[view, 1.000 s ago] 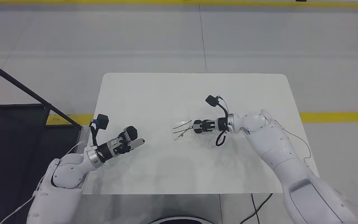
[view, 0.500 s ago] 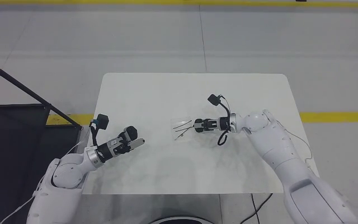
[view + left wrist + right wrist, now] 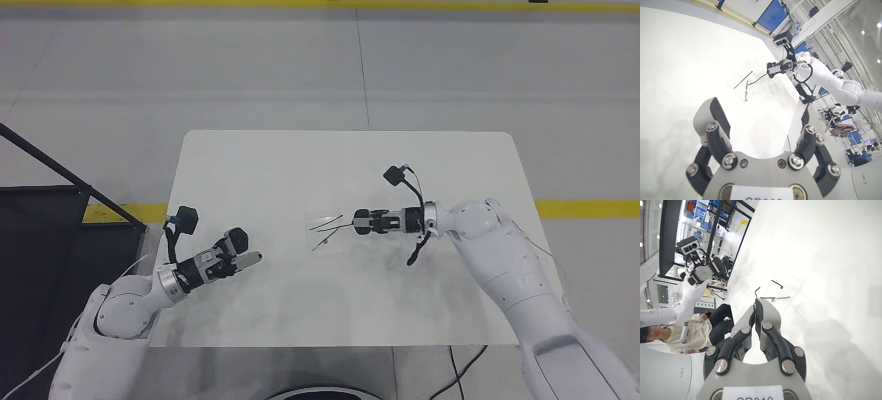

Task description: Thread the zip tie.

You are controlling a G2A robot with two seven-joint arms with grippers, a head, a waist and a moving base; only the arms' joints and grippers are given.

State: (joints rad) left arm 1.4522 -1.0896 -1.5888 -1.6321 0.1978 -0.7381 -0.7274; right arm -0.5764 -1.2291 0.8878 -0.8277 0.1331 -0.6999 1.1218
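- The white table carries everything; its top is plain and bright
- The left gripper sits over the table's front left part, on the robot's own side, well apart from the zip ties. Its fingers are spread wide with nothing between them, and they point across the table toward the other arm
- The right gripper is near the middle of the table, just beside the right edge of the plastic sheet and pointing toward the left arm. Its ribbed pads are pressed together, pinching one end of a thin black tie
- The clear plastic sheet lies flat near the table's centre, between the two grippers but much closer to the right one
- The held zip tie runs out of the right gripper's fingertips in a gentle curve toward the sheet. In the right wrist view a short, slightly bent length of it sticks out past the pads. Whether its free end touches the surface cannot be told
- Two loose zip ties, also black, lie on the sheet close to each other, one straight and one bent, both just beyond the held one's free end
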